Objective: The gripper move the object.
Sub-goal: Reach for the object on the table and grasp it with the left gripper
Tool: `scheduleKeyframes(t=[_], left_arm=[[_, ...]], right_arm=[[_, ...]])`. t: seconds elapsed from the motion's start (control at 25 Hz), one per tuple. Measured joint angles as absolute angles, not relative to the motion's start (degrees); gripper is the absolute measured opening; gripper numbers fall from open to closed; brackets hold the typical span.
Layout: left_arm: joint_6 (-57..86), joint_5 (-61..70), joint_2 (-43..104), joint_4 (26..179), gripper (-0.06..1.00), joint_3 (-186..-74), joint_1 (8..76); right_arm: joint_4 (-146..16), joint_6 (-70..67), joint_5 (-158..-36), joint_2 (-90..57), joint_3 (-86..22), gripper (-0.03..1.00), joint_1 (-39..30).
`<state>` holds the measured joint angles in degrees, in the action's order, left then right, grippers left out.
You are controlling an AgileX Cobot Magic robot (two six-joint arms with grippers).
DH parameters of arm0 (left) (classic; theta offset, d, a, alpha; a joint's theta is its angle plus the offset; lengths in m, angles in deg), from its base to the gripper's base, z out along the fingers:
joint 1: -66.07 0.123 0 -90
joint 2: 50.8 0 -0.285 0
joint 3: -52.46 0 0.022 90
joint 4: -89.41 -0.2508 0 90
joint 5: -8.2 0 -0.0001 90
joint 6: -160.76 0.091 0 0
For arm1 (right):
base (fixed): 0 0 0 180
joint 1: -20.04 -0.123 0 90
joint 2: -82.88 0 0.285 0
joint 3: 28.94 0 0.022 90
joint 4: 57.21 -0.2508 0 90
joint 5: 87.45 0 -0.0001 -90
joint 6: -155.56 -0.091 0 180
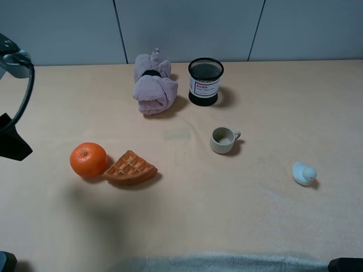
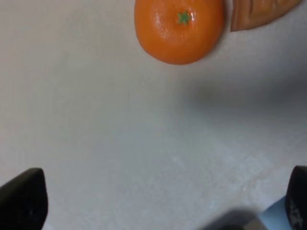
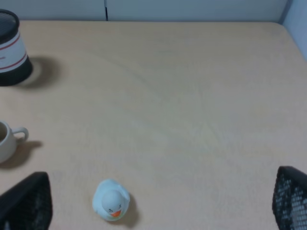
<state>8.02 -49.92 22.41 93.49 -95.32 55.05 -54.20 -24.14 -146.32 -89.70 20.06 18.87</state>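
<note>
Left gripper (image 2: pixel 158 203) is wide open, black fingertips spread with only bare table between them, nothing held. It sits off the orange (image 2: pixel 179 29), no contact. Right gripper (image 3: pixel 158 201) is also open and empty, with the duck (image 3: pixel 111 200) on the table in front of it, not between the fingers. In the high view the orange is at roughly 9 o'clock from table centre, resting on the table (image 1: pixel 255 215). It is round, bright glossy orange with finely pitted skin and a small green star-shaped stem mark facing up. The waffle wedge (image 1: pixel 130 168) is just beside it at 3 o'clock: orange-brown, grid-pocketed top, rounded outer edge. I can't tell whether the two actually touch. The duck is at 3 o'clock from centre, small, smooth, pale blue-white, with an orange beak. The cup (image 1: pixel 223 140) is near centre, at about 1 o'clock: matte beige, small handle, upright. Far side: a soft mauve plush bundle (image 1: pixel 152 84) at 11 o'clock and, just to its 3 o'clock, a black wire-mesh cylinder (image 1: pixel 205 81) with a white label. Table surface is matte tan.
</note>
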Motion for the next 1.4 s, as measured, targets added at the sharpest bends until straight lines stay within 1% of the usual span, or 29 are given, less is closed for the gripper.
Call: scheduleKeyframes(t=[0.36, 0.64, 0.84, 1.28, 1.4], left_arm=[[11.74, -47.84, 34.69, 92.09, 0.99, -98.47, 49.85], [13.39, -45.98, 40.62, 89.41, 0.99, -99.43, 46.59], [15.50, -44.41, 43.84, 88.25, 0.99, -99.50, 45.42], [20.65, -40.04, 49.42, 87.66, 0.99, -99.50, 45.30], [21.99, -38.79, 52.28, 86.99, 0.99, -99.50, 43.84]], right_arm=[[-54.20, -24.14, -146.32, -89.70, 20.06, 0.69, 18.87], [-54.20, -24.14, -146.32, -89.70, 20.06, 0.69, 18.87], [-54.20, -24.14, -146.32, -89.70, 20.06, 0.69, 18.87], [-54.20, -24.14, -146.32, -89.70, 20.06, 0.69, 18.87], [-54.20, -24.14, -146.32, -89.70, 20.06, 0.69, 18.87]])
